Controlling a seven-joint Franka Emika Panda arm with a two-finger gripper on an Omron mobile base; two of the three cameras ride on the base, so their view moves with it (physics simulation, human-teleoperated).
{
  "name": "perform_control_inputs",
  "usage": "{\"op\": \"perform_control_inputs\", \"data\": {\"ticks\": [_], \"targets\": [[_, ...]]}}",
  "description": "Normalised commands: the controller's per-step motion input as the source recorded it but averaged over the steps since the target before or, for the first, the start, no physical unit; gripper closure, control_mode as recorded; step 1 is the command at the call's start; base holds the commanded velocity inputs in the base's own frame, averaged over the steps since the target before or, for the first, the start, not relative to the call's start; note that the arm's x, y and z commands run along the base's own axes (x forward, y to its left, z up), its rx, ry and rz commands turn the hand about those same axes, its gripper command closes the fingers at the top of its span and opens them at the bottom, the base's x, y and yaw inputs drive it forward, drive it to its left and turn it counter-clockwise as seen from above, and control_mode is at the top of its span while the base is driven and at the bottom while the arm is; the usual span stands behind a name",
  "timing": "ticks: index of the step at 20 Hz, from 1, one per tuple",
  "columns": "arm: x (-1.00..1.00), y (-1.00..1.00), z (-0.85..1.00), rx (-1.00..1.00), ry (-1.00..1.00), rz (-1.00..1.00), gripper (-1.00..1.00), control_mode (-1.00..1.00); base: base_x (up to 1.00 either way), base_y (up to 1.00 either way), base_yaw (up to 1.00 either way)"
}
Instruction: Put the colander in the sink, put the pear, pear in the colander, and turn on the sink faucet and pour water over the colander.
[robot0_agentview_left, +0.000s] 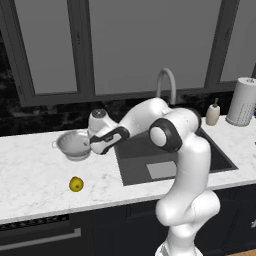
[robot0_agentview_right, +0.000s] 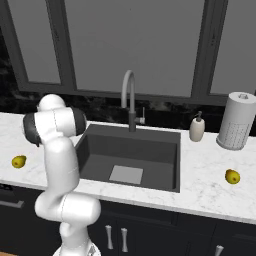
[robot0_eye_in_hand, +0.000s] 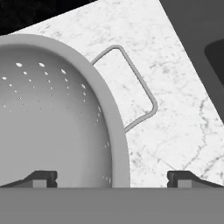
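The silvery perforated colander (robot0_agentview_left: 73, 145) stands on the marble counter left of the sink (robot0_agentview_left: 150, 147). My gripper (robot0_agentview_left: 93, 146) hangs at the colander's right rim. In the hand view the gripper (robot0_eye_in_hand: 112, 179) is open, one fingertip (robot0_eye_in_hand: 43, 178) over the bowl's inside and the other over the counter, so the colander (robot0_eye_in_hand: 52, 122) rim lies between them, just beside its loop handle (robot0_eye_in_hand: 142, 89). One yellow pear (robot0_agentview_left: 76, 184) lies on the counter in front of the colander, seen again as pear (robot0_agentview_right: 19, 161). The second pear (robot0_agentview_right: 231, 176) rests right of the sink (robot0_agentview_right: 150, 145). The faucet (robot0_agentview_left: 168, 82) arches over the basin; no water runs.
A white soap bottle (robot0_agentview_left: 213, 113) and a paper towel roll (robot0_agentview_left: 242, 102) stand at the back right of the counter. Dark windows and a black backsplash rise behind. The sink's back left corner (robot0_eye_in_hand: 205, 39) shows at the right of the hand view.
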Motion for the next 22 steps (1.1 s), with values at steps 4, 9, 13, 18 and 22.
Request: {"op": "perform_control_inputs", "data": {"ticks": [4,9,13,18,22], "targets": [[0.14,0.06,-0.29,-0.01,0.01,-0.02,1.00,-1.00,0.00,0.00,0.00],[-0.06,-0.17,-0.30,0.00,0.00,-0.06,1.00,-1.00,0.00,0.00,0.00],[-0.14,-0.33,-0.19,0.04,-0.02,-0.08,1.00,-1.00,0.00,0.00,0.00],[-0.49,-0.40,0.32,0.23,-0.15,-0.20,1.00,-1.00,0.00,0.00,0.00],[-0.95,-0.63,0.71,0.28,-0.06,-0.29,1.00,-1.00,0.00,0.00,0.00]]}}
